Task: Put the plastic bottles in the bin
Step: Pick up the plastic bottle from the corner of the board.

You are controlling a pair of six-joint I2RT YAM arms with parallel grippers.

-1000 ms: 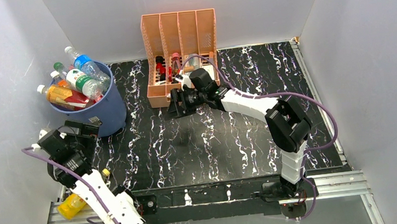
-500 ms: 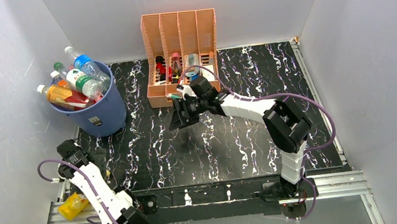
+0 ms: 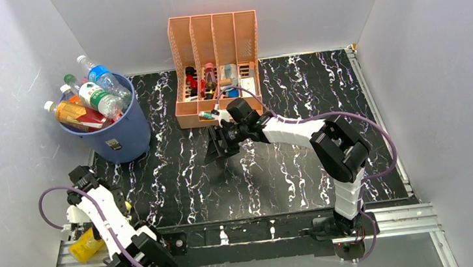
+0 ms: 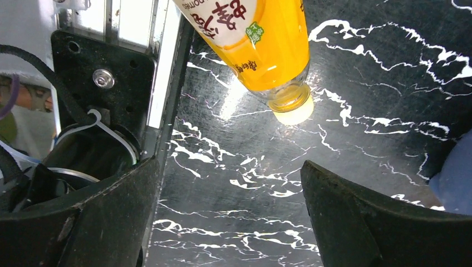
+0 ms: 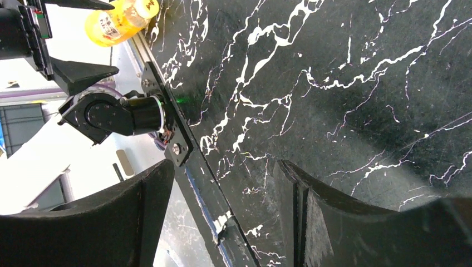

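Left claw [image 4: 228, 172], open and empty like right claw [image 5: 222, 167], hovers by orange bottle [image 4: 267, 50] at 7 o'clock; nudged, it may roll off counter [image 4: 362, 122].

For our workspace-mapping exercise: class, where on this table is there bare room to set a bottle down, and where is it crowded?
Bare: the table's middle between the two arms, and the strip right of the right arm. Crowded: the bin, heaped with bottles, and the peach rack's front.

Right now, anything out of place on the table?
Yes: one orange juice bottle lies on its side at the near-left corner of the table, outside the bin. The other bottles pile above the bin's rim.
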